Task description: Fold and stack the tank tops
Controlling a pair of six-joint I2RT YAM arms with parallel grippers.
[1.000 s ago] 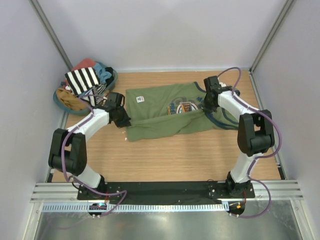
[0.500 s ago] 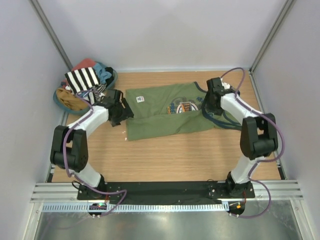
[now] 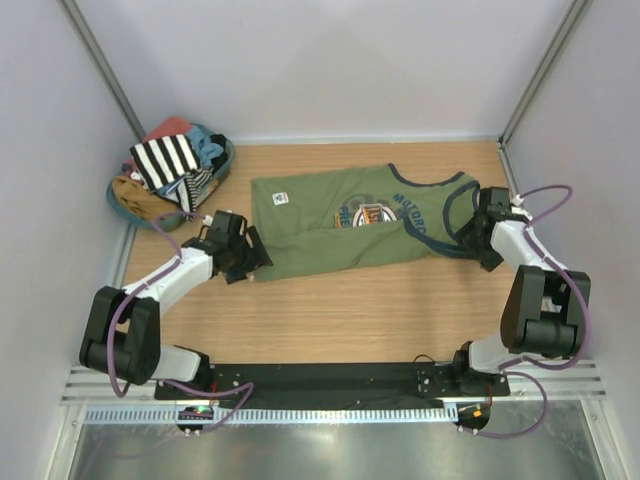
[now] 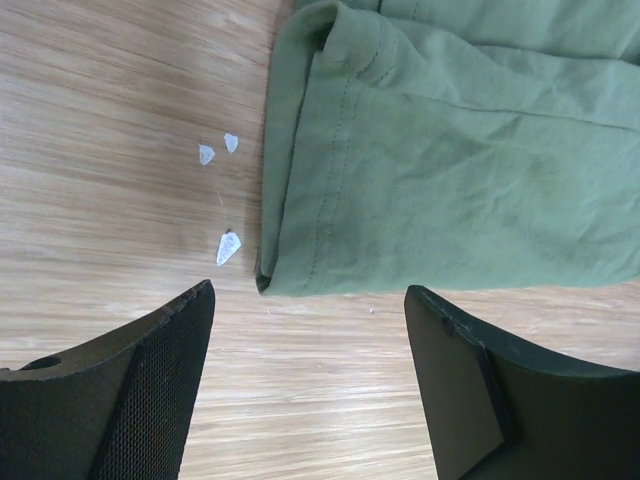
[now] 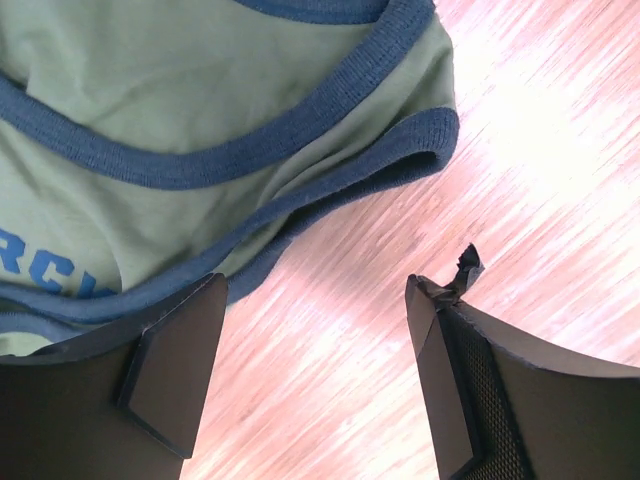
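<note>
Cloth lies spread out: we let go of the green tank top (image 3: 330,225), so our left gripper (image 4: 310,290) and right gripper (image 5: 318,290) sit wide open, empty, ready to fold.

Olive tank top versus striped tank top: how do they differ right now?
The olive tank top lies spread out on the table; the striped tank top sits bunched on the clothes pile in the basket. The olive one is green with blue trim; the striped one is black-and-white. Neither is gripped.
</note>
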